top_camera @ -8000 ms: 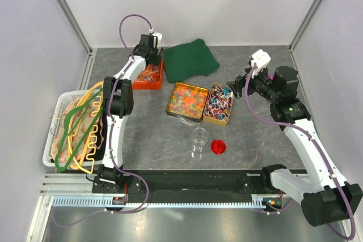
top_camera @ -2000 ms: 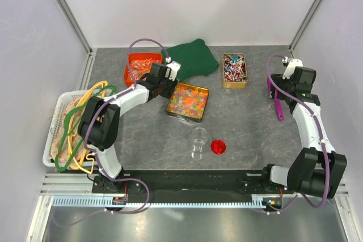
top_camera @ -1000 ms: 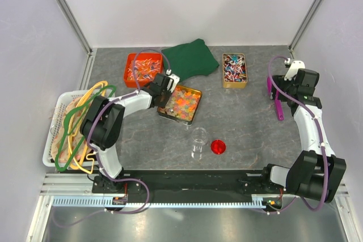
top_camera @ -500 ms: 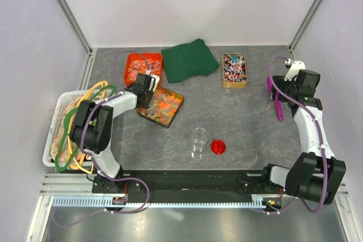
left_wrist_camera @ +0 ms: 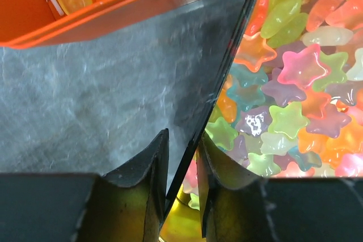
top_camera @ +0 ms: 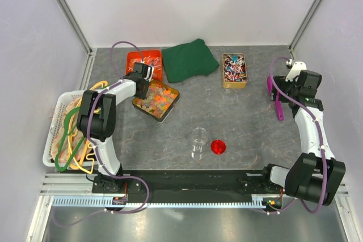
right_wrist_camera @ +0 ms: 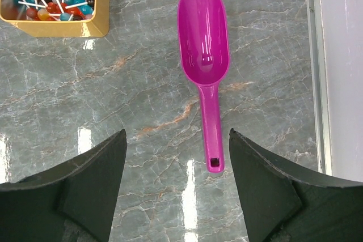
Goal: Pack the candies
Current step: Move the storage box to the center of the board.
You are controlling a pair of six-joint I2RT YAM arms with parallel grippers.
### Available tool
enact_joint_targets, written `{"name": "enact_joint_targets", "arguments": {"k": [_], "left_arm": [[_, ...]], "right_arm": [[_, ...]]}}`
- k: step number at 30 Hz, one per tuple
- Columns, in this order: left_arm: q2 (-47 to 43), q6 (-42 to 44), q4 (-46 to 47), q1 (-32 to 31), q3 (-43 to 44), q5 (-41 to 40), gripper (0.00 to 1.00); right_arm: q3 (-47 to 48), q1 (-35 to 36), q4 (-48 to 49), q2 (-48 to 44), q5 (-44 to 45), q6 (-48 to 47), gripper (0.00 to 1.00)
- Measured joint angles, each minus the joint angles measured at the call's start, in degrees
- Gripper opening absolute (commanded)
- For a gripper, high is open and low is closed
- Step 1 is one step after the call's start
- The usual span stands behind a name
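Here: L tool (left_wrist_camera: 182, 140) clenched on wall of square gold metal tin (left_wrist_camera: 222, 77) w/ star-shaped gummy candies (left_wrist_camera: 283, 117); I'd drag it low, level. R tool (right_wrist_camera: 177, 134) released.

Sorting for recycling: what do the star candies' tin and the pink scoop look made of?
The tin: seemingly thin metal, gold-coloured and shiny; its wall is mirror-like. The scoop: probably moulded plastic, glossy magenta, with bright highlights.
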Motion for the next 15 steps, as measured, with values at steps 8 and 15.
{"name": "enact_joint_targets", "arguments": {"k": [8,15], "left_arm": [[2.6,-2.5,-2.1,0.6,3.9,0.4,0.22],[1.1,-3.3,-0.9,1.2,1.6,0.6,0.27]], "right_arm": [[0.0,-0.2,0.0,0.0,-1.0,0.0,0.79],[0.0,-0.2,0.0,0.0,-1.4,0.0,0.79]]}}
